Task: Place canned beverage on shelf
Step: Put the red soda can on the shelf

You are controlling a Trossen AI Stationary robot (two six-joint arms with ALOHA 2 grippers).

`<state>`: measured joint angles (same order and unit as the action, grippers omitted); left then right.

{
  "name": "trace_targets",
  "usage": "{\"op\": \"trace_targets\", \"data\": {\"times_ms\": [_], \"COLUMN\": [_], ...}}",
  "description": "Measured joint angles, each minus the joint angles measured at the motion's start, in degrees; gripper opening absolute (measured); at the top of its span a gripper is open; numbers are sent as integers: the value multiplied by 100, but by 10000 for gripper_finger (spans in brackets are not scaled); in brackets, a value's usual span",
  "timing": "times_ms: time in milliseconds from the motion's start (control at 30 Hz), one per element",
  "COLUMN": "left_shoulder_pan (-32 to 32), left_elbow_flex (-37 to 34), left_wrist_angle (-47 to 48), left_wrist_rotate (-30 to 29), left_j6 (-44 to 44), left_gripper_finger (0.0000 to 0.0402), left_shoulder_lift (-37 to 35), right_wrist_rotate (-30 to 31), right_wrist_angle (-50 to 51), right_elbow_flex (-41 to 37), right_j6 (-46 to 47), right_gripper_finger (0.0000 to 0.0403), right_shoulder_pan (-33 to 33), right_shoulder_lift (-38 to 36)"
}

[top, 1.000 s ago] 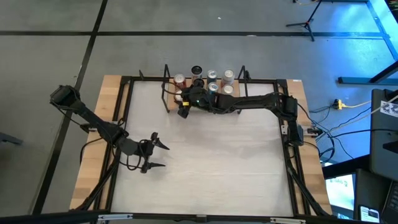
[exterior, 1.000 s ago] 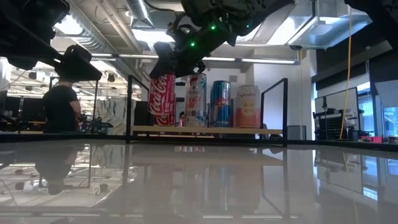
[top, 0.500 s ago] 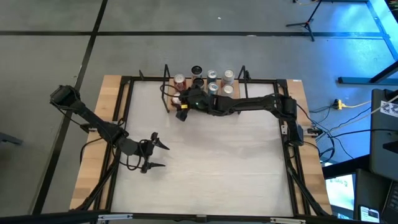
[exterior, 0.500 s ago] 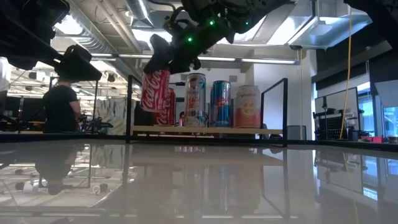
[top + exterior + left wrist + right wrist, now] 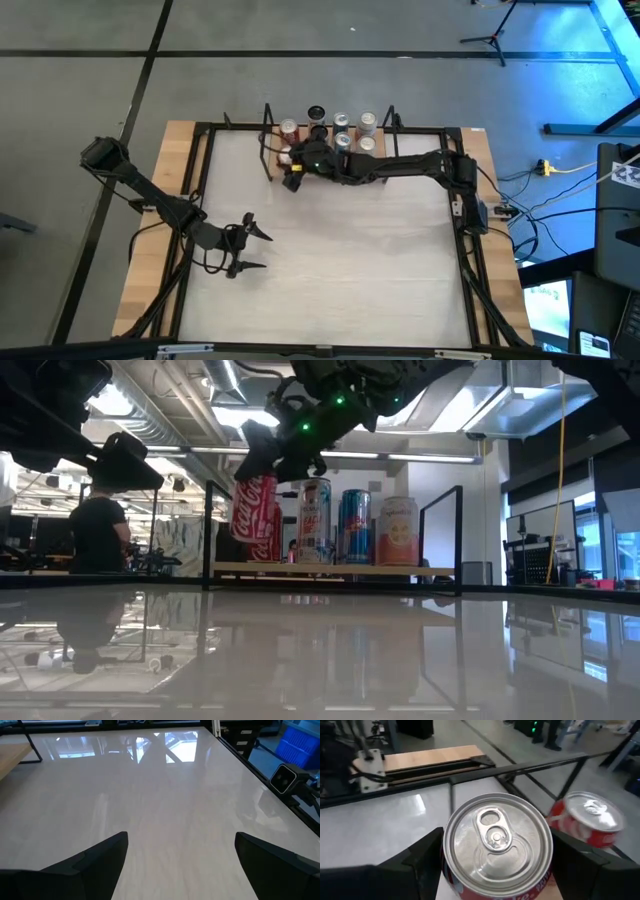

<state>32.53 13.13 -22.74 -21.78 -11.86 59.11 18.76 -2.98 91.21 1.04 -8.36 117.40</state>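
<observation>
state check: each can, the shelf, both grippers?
Held red cola can: tilted, lifted, unopened.
Second red can: upright on the shelf.
Other cans: upright, in two rows.
Shelf: holds the cans.
Right gripper: shut on the held can.
Left gripper: open, empty, over bare table.

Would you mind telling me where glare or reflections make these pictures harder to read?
Low view: the glossy white tabletop mirrors the ceiling lights and the cans; the dark right gripper is backlit. Left wrist view: window glare streaks the table's far end. High view: evenly lit.
</observation>
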Motion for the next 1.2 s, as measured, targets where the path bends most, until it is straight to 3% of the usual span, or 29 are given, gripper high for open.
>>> {"op": "trace_targets", "data": {"times_ms": [433, 767, 1200], "left_shoulder_pan": [0, 0, 1], "left_elbow_flex": [0, 0, 0], "left_wrist_angle": [-3, -4, -35], "left_wrist_rotate": [33, 45, 44], "left_j6": [0, 0, 0], "left_gripper_finger": [357, 357, 357], "left_shoulder_lift": [0, 0, 0], "right_wrist_rotate": [154, 125, 416], "right_wrist_angle": [-47, -63, -151], "right_elbow_flex": [-43, -36, -38], "right_j6": [19, 11, -3], "right_gripper_finger": [286, 320, 325], "right_shoulder_pan": [5, 7, 3], "right_shoulder_lift": [255, 361, 374]}}
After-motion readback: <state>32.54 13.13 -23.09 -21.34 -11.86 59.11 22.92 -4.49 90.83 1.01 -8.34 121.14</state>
